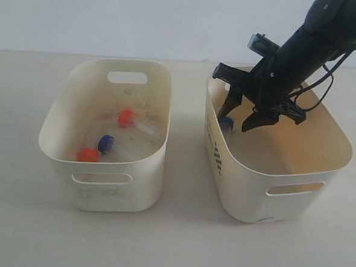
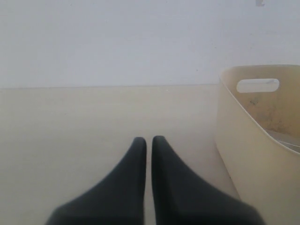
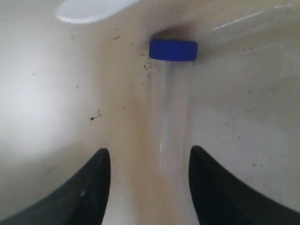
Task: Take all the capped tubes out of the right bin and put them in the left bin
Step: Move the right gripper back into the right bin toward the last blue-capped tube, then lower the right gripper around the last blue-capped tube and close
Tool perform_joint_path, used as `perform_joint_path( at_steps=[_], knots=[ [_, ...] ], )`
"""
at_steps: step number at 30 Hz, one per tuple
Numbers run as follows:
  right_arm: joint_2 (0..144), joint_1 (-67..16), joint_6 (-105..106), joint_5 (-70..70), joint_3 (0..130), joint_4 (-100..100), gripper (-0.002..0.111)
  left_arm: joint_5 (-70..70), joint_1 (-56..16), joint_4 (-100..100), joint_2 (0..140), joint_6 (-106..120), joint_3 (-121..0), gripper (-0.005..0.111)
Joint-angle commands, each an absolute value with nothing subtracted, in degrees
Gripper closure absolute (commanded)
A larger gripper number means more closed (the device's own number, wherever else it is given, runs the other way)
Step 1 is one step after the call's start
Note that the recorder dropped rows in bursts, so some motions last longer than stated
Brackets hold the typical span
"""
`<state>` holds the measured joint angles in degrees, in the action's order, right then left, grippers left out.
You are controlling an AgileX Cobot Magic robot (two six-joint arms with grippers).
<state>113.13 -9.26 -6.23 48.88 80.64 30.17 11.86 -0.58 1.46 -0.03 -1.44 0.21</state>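
The right gripper hangs inside the right bin with its jaws spread, not closed on anything. A blue tube lies on the floor at this bin's 10 o'clock corner, cap toward the wall. In the right wrist view its clear body runs between the two fingers.

The left bin holds three tubes. One orange cap sits at about 1 o'clock. A blue cap sits at 7 o'clock, and a second orange cap lies just beside it at 8 o'clock.

The left gripper is pressed together over the table, beside the left bin's outer wall.
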Motion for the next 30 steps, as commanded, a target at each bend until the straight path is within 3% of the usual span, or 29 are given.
perform_joint_path(
  at_steps=[1,30],
  knots=[
    [113.78,-8.98,-5.15,46.41,80.60,30.55,0.040,11.60,-0.56,1.10,0.00,-1.98,0.00,0.102],
    [121.42,-9.08,-4.42,39.63,80.60,30.50,0.040,11.60,-0.56,1.10,0.00,-1.98,0.00,0.102]
  ],
)
